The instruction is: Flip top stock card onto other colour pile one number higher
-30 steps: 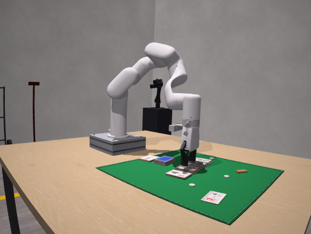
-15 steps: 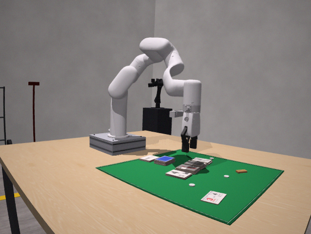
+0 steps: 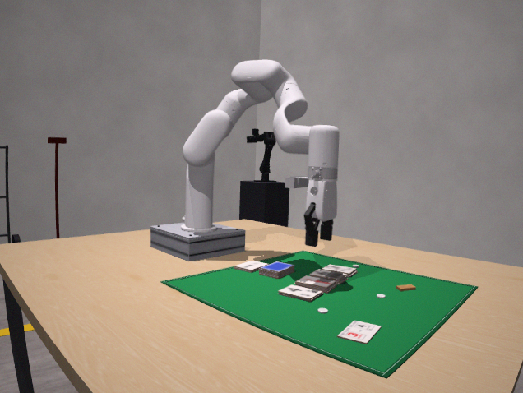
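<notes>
Card layout on green mat [image 3: 236, 295], end effector [image 3: 318, 232] raised above.

End effector hung over the mat's far edge, fingers spread wide, gripping nothing. Blue-backed stock [image 3: 276, 269] lay at the mat's far left, a face-up card [image 3: 250, 265] beside it. Three overlapping piles [image 3: 321, 279] sat mid-mat, their numbers too small to read. A lone pile [image 3: 359, 331] with a red 3 lay near the front, all on the bench [image 3: 105, 304].

Grey walls [image 3: 127, 84], wooden table [image 3: 105, 295]

Wooden table [image 3: 105, 295] carries green mat [image 3: 423, 334] and grey arm base [image 3: 168, 247].
</notes>
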